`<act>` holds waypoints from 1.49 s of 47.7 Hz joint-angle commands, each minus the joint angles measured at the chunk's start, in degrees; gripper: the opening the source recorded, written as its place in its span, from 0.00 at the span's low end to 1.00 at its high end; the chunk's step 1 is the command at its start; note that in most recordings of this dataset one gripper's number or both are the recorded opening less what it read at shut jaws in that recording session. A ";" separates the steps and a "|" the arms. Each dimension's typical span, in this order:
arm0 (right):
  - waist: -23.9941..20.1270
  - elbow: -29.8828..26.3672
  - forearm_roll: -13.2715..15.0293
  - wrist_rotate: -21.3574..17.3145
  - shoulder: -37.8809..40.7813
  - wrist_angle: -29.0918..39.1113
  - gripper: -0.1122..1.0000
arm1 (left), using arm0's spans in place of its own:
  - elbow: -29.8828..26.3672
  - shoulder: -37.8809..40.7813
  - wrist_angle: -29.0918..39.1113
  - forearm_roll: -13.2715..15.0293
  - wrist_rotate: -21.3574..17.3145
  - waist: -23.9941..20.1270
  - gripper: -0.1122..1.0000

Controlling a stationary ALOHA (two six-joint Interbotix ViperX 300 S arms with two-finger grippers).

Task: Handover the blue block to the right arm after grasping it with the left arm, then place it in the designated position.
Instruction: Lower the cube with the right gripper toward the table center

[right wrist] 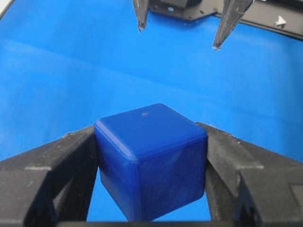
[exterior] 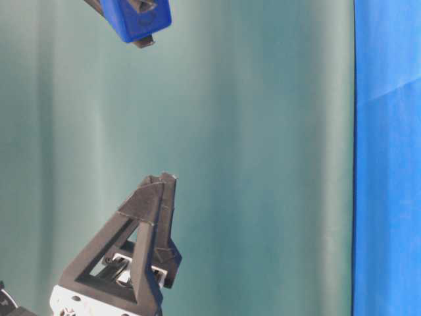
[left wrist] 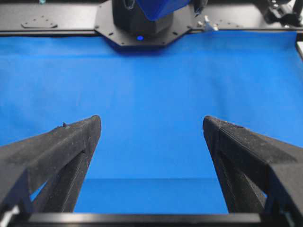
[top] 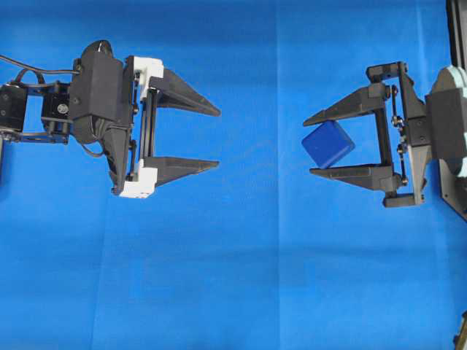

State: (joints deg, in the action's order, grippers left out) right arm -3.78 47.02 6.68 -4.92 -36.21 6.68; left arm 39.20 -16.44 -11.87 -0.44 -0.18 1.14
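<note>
Now: blue block (top: 328, 144) glossy dark-blue cube, rounded edges, pinched by right gripper (top: 316, 144).
Cube tilted corner-on, no long axis; left gripper (top: 216, 138) spread wide, holding nothing.

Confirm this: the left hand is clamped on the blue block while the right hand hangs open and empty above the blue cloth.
Wrong on the hands: they are swapped. The right hand is clamped on the blue block, and the left hand hangs open and empty above the blue cloth. The overhead view shows it.

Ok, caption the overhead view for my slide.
Right gripper holds the blue block; left gripper open, apart, above blue cloth.
</note>
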 commanded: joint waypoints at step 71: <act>-0.09 -1.32 -0.18 -2.55 -0.09 14.85 0.53 | -1.32 -1.05 -0.53 -0.09 0.26 0.97 0.91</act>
State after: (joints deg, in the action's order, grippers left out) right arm -3.78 47.02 6.42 -7.38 -36.21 21.80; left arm 39.20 -16.35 -11.87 -0.44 0.00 1.85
